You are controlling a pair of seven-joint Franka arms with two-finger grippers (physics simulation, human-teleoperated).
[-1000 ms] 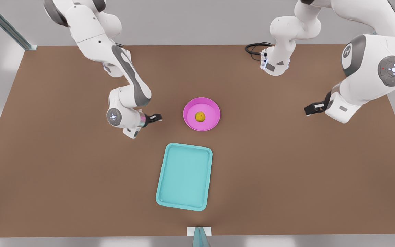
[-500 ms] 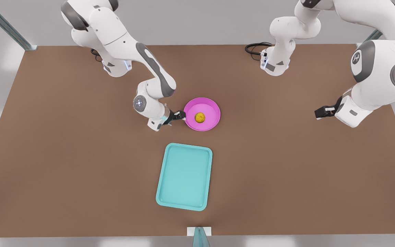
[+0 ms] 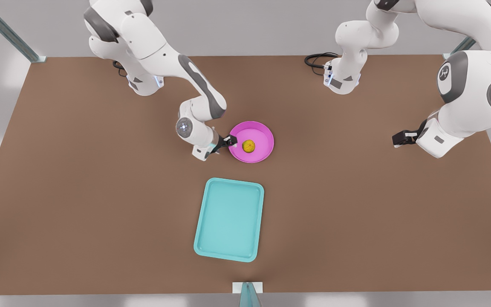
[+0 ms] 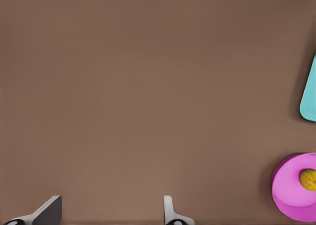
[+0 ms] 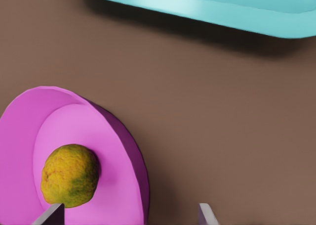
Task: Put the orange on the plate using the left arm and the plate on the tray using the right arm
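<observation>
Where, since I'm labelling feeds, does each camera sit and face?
Front: high above the table, looking down; both arms show.
Left wrist: on the waiting left pincer, facing table; open fingertips show.
Right wrist: on the right pincer, at the plate rim; open fingertips show.
All share plate, orange, tray.

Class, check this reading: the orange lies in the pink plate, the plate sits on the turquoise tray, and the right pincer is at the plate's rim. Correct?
One error. The plate stands on the bare table, apart from the tray, as the front view shows. The rest holds: the orange lies in the plate, and the right pincer is at its rim, fingers open. The left pincer waits off to the side, open.
</observation>
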